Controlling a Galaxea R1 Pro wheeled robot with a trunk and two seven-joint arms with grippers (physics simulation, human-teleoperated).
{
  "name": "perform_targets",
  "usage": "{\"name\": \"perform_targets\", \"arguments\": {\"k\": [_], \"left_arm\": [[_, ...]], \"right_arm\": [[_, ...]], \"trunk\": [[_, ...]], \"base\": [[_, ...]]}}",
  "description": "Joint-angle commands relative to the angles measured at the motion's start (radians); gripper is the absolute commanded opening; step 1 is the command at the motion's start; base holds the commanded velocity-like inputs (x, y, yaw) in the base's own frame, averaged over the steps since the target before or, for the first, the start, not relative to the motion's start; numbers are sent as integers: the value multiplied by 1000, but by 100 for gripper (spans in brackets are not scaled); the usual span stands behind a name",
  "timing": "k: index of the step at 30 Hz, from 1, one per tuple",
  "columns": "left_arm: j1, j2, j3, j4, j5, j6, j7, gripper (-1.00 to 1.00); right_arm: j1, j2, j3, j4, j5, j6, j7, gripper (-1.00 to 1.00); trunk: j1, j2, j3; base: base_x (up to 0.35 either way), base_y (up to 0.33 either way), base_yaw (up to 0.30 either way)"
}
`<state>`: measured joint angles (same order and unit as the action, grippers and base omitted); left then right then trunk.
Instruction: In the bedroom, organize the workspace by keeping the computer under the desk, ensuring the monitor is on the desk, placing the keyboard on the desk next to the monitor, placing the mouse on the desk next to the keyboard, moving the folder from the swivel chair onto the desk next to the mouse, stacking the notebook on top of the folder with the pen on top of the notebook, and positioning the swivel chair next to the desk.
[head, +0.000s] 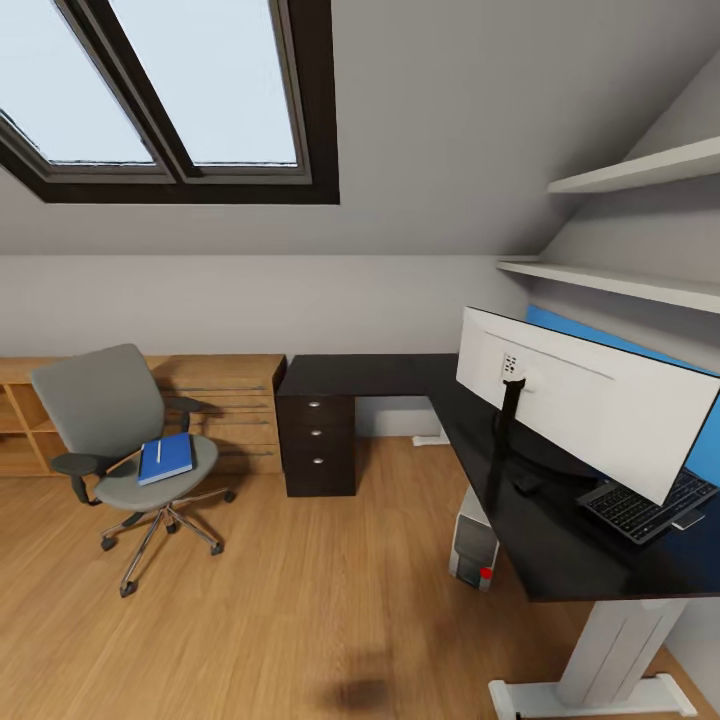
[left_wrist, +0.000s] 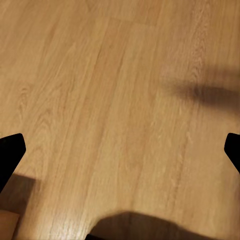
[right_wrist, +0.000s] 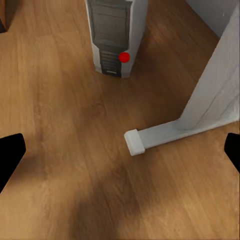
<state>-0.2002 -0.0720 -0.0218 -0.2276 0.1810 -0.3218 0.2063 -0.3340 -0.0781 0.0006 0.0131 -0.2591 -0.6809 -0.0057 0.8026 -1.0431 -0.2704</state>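
Note:
The swivel chair (head: 120, 440) stands on the wood floor at the left, away from the desk (head: 380, 375). On its seat lies the blue folder (head: 166, 458) with the thin white pen (head: 158, 452) on top. The monitor (head: 590, 400) stands on the desk with its white back toward me, and the keyboard (head: 645, 505) lies behind it. A small black lump (head: 527, 483) by the stand may be the mouse. A small grey flat thing (head: 688, 520) at the keyboard's end may be the notebook. The computer (head: 472, 540) (right_wrist: 116, 37) stands under the desk. My left gripper (left_wrist: 120, 155) and right gripper (right_wrist: 120, 155) are open over bare floor.
A light wooden dresser (head: 230, 400) runs along the back wall behind the chair. White shelves (head: 640, 170) hang above the desk's right wing. The desk's white leg (right_wrist: 210, 100) and its foot (right_wrist: 135, 141) stand close to the right gripper. Skylights (head: 170, 90) sit in the sloped wall.

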Motion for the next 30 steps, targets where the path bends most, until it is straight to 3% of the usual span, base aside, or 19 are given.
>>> {"name": "perform_targets", "arguments": {"k": [1, 4, 5, 8, 15, 16, 21, 23, 26, 30], "left_arm": [[-1, 0, -3, 1, 6, -4, 2, 100], [-1, 0, -3, 1, 6, -3, 2, 100], [-1, 0, -3, 1, 7, -3, 2, 100], [-1, 0, -3, 1, 7, -3, 2, 100], [-1, 0, -3, 1, 8, -3, 2, 100], [-1, 0, -3, 1, 8, -3, 2, 100], [-1, 0, -3, 1, 8, -3, 2, 100], [-1, 0, -3, 1, 8, -3, 2, 100], [-1, 0, -3, 1, 8, -3, 2, 100], [-1, 0, -3, 1, 8, -3, 2, 100]], "right_arm": [[-1, -11, -7, 1, -13, -2, -4, 100], [-1, -45, -51, -3, -72, 0, -18, 100], [-1, -64, -84, -7, -122, 1, -24, 100], [-1, -89, -126, -21, -194, 2, -29, 100], [-1, -162, -168, -87, -321, 19, -36, 100], [-2, -185, -173, -109, -350, 40, -38, 100], [-2, -246, -179, -192, -408, 144, -54, 100], [-2, -281, -181, -266, -425, 221, -86, 100], [-2, -309, -182, -382, -436, 303, -153, 100], [-2, -321, -180, -566, -437, 357, -263, 100]], "trunk": [[0, -1, -1], [0, -1, -1], [0, -1, -1], [0, -1, -1], [0, -1, -1], [0, -1, -1], [0, -1, -1], [0, -1, -1], [0, -1, -1], [0, -1, -1]], "base": [[1, 2, 0], [0, 0, 0], [0, 0, 0], [0, 0, 0], [0, 0, 0], [0, 0, 0], [0, 0, 0], [0, 0, 0], [0, 0, 0], [0, 0, 0]]}}
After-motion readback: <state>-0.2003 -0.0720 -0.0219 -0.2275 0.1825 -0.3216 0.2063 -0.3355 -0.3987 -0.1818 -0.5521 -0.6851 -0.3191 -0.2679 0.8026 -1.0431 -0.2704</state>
